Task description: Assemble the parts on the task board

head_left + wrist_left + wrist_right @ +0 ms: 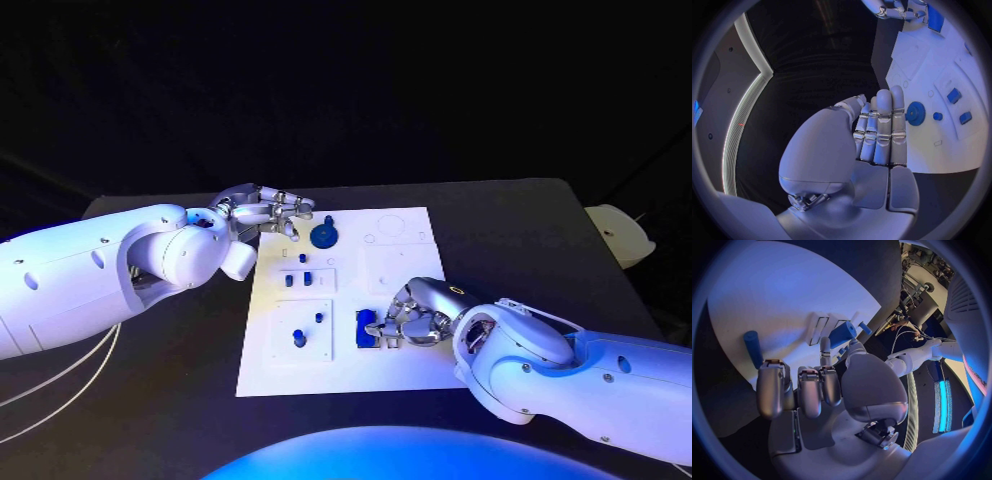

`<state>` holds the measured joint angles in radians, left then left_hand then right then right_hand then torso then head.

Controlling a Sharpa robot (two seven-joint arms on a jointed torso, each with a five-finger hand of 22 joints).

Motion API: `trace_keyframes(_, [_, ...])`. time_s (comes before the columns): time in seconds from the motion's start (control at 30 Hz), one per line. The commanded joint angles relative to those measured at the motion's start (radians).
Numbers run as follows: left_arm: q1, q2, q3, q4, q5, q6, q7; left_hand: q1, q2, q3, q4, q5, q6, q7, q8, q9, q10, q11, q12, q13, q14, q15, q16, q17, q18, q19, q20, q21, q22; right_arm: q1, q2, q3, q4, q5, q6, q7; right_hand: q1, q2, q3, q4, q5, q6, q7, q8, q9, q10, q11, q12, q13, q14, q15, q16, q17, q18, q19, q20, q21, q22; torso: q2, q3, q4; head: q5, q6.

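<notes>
Up at the white board's (411,375) far left corner, the left hand (267,212) hovers empty, fingers straight, beside a blue gear (326,236). Near its right edge, the right hand (414,320) curls beside a blue block (366,326); whether it grips, I cannot tell.

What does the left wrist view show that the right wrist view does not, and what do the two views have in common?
Left wrist view, not the right: the left robot hand, its fingers straight and holding nothing, and a blue gear on the board just past its fingertips.
Right wrist view, not the left: a blue peg on the board, beyond the curled fingers.
Both views: the white board, the right robot hand and the blue block close beside it. Whether that hand grips the block cannot be told.
</notes>
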<state>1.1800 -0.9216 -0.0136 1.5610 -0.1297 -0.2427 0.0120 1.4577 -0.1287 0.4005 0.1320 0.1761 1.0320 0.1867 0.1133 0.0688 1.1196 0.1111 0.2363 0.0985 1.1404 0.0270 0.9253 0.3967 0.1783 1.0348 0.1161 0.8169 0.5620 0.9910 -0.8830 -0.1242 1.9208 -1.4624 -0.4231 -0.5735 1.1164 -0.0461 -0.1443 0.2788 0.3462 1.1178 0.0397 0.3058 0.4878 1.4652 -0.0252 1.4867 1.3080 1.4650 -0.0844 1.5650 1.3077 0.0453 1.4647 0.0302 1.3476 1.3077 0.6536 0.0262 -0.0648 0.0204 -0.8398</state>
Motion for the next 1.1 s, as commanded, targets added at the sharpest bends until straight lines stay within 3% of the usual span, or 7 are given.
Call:
trace_keyframes(0.03, [0.001, 0.0, 0.001, 0.002, -0.002, 0.018, 0.001, 0.002, 0.007, 0.004, -0.005, 0.003, -0.007, 0.0, 0.0, 0.001, -0.009, -0.001, 0.005, 0.001, -0.005, 0.004, -0.003, -0.001, 0.006, 0.007, 0.004, 0.002, 0.001, -0.002, -0.008, 0.0, 0.016, -0.018, 0.0, 0.026, 0.019, 0.002, 0.001, -0.007, 0.015, 0.004, -0.003, 0.003, 0.003, 0.072, -0.008, -0.002, 0.202, 0.106, -0.006, 0.006, 0.263, -0.005, 0.047, -0.008, 0.004, 0.21, -0.001, -0.0001, -0.0004, -0.001, -0.001])
trace_keyframes(0.7, [0.001, 0.0, 0.001, 0.002, -0.002, 0.017, 0.0, 0.001, 0.008, 0.005, -0.005, 0.003, -0.008, 0.0, 0.0, 0.001, -0.011, -0.001, 0.006, 0.001, -0.006, 0.004, -0.003, -0.001, 0.006, 0.008, 0.004, 0.003, 0.001, -0.005, -0.004, 0.0, 0.009, -0.014, 0.038, 0.022, 0.059, 0.006, -0.003, -0.014, 0.031, 0.008, -0.005, 0.004, 0.011, 0.072, -0.01, -0.001, 0.203, 0.106, -0.007, 0.006, 0.263, -0.005, 0.047, -0.009, 0.005, 0.211, 0.001, -0.0014, 0.0015, 0.0, -0.005])
trace_keyframes(1.1, [0.001, -0.005, 0.001, 0.005, -0.002, 0.015, -0.002, 0.0, 0.014, 0.008, -0.002, 0.003, -0.009, 0.0, 0.001, 0.001, -0.012, 0.0, 0.008, 0.001, -0.006, 0.005, -0.003, -0.001, 0.006, 0.008, 0.004, 0.003, 0.001, -0.005, -0.005, 0.0, 0.004, -0.035, 0.029, 0.009, 0.121, 0.009, -0.002, -0.038, 0.011, 0.01, -0.008, 0.007, 0.021, 0.073, -0.013, 0.0, 0.205, 0.106, -0.01, 0.006, 0.263, -0.006, 0.048, -0.011, 0.007, 0.211, 0.003, 0.0007, 0.0017, 0.003, -0.014])
